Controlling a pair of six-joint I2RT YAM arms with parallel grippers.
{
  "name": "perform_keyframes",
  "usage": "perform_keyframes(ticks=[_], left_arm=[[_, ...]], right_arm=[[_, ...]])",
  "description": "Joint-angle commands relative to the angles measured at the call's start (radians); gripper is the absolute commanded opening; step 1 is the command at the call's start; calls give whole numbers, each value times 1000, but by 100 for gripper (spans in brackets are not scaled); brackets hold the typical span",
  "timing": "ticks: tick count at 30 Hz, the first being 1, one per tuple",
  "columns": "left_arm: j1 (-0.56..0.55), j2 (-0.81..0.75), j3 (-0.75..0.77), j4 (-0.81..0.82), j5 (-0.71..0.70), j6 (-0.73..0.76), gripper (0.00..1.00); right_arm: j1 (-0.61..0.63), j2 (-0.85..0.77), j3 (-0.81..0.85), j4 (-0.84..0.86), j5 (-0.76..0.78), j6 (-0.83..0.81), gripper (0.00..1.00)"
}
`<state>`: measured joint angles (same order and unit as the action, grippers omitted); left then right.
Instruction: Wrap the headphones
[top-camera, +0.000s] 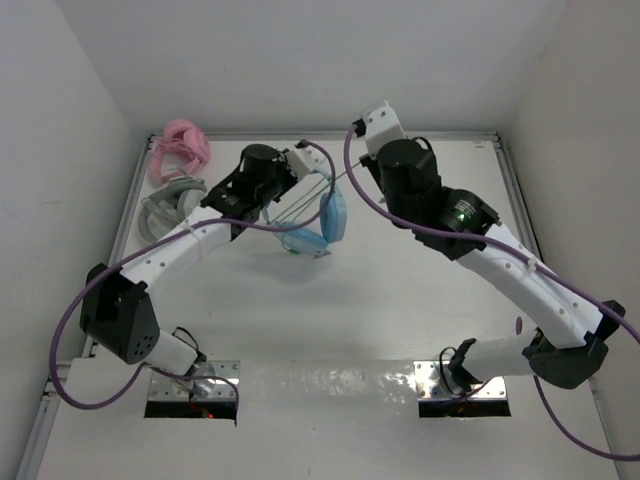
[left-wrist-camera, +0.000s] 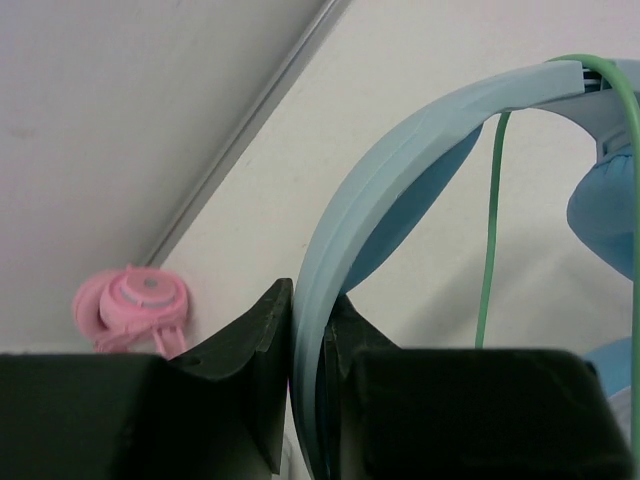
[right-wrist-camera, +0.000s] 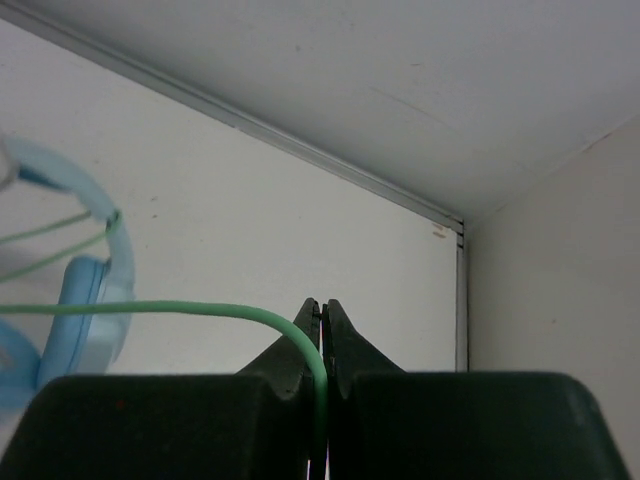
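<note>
The light blue headphones (top-camera: 325, 225) hang above the table at the back centre. My left gripper (top-camera: 292, 172) is shut on their blue headband (left-wrist-camera: 345, 230), held between the two black fingers (left-wrist-camera: 255, 350). Strands of the pale green cable (top-camera: 310, 195) run across the headband. My right gripper (top-camera: 362, 130) is shut on the green cable (right-wrist-camera: 200, 309), which runs left from the jaws toward an ear cup (right-wrist-camera: 90, 300). The cable also hangs beside the headband in the left wrist view (left-wrist-camera: 490, 240).
Pink headphones (top-camera: 180, 145) lie at the back left corner, also in the left wrist view (left-wrist-camera: 135, 300). Grey-white headphones (top-camera: 165, 205) lie just in front of them. Walls close the table on the left, back and right.
</note>
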<state>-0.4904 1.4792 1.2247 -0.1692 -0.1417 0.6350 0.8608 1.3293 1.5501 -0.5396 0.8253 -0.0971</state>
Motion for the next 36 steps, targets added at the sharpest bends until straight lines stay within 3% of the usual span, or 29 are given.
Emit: perform_keyframes(ticks=[1,17,36], left_arm=[[-51,-53,-14,7,13,78,0],[-89,-88,196,-398,249,-12,0],[-88,-94,499,-693,484,-89,0]], right_arm=[[-74,-21,68,49,24,-55,0],[-495,25,-103,29,-209,89,0],[-546,94,-352,194,-379,243,0]])
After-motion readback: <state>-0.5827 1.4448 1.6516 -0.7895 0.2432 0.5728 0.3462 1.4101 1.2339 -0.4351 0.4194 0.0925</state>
